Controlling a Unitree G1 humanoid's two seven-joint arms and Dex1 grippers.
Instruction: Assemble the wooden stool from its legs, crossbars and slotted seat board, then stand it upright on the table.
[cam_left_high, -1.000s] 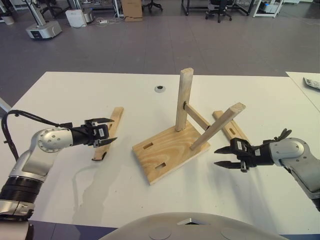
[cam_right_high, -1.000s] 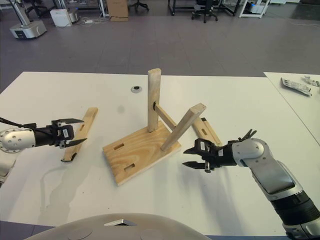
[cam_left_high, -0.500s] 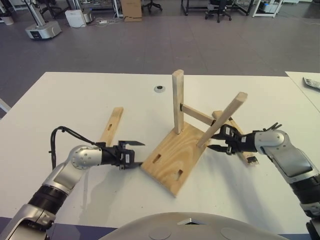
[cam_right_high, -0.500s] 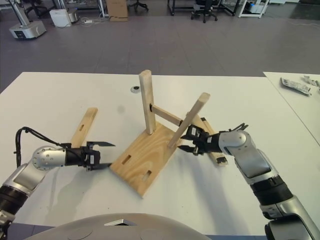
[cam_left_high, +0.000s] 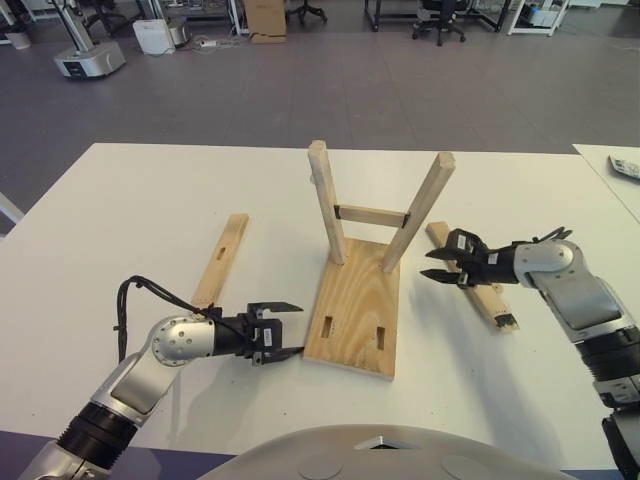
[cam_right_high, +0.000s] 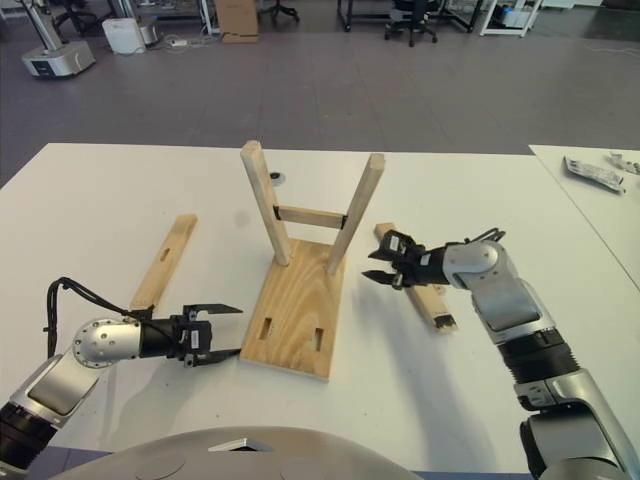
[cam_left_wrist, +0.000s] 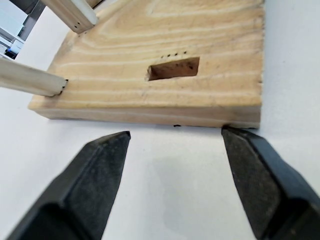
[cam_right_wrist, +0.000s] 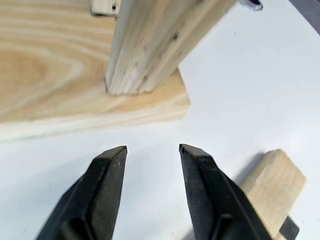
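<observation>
Seat board (cam_left_high: 358, 300) lies flat, long axis 12 to 6 o'clock. Standing legs (cam_left_high: 327, 200) and crossbar (cam_left_high: 373, 215) occupy its far end; the near slots (cam_left_high: 328, 325) are vacant.

Loose leg (cam_left_high: 492, 302) runs 11 to 5 directly beneath the right gripper (cam_left_high: 432, 267), whose fingers are parted and empty. This is judged the nearer pickup.

Left gripper (cam_left_high: 298, 329), spread and empty, is at the board's 7 o'clock corner.

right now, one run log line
seat board flat, two legs up | left claw open at edge | right claw open near legs

One seat board (cam_left_high: 355, 310), two upright legs (cam_left_high: 328, 205) (cam_left_high: 418, 212), one crossbar (cam_left_high: 372, 214), and three loose wooden pieces (cam_left_high: 222, 258) (cam_left_high: 492, 300), one at nine and two at three o'clock.
</observation>
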